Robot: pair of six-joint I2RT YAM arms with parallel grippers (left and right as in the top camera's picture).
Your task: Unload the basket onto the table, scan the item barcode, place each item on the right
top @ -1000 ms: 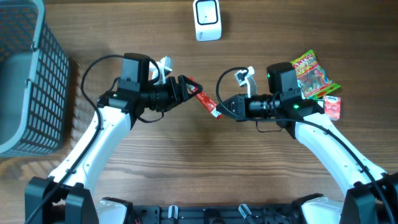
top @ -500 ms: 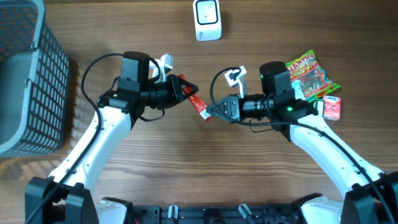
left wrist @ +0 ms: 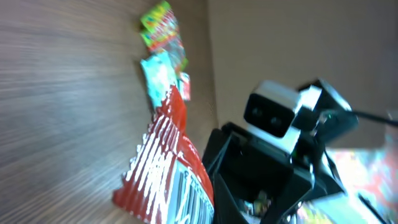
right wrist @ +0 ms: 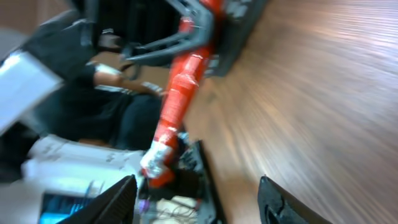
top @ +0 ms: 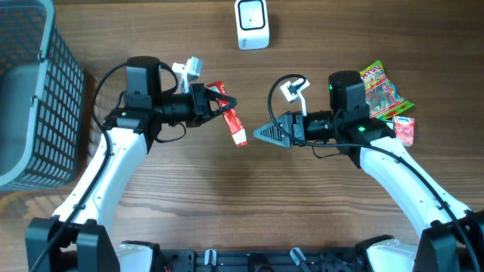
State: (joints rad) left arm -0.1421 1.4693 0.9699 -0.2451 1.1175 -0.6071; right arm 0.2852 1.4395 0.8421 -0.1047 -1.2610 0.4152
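A red snack packet [top: 231, 121] hangs above the table with my left gripper [top: 218, 104] shut on its upper end. In the left wrist view the packet [left wrist: 163, 163] fills the lower middle, and its barcode [left wrist: 188, 194] faces the camera. My right gripper [top: 262, 134] stands open just right of the packet, apart from it. In the right wrist view the packet [right wrist: 181, 91] hangs ahead, between the spread fingers [right wrist: 117, 200] and beyond them. The white scanner [top: 252, 24] sits at the table's far edge.
A grey mesh basket [top: 45, 91] stands at the left. Colourful candy bags [top: 382, 89] and a small red packet [top: 404, 130] lie at the right, beside the right arm. Bare wooden table runs along the front.
My right gripper has let go of the packet's lower end and opened. My left gripper has closed on the packet and risen slightly.
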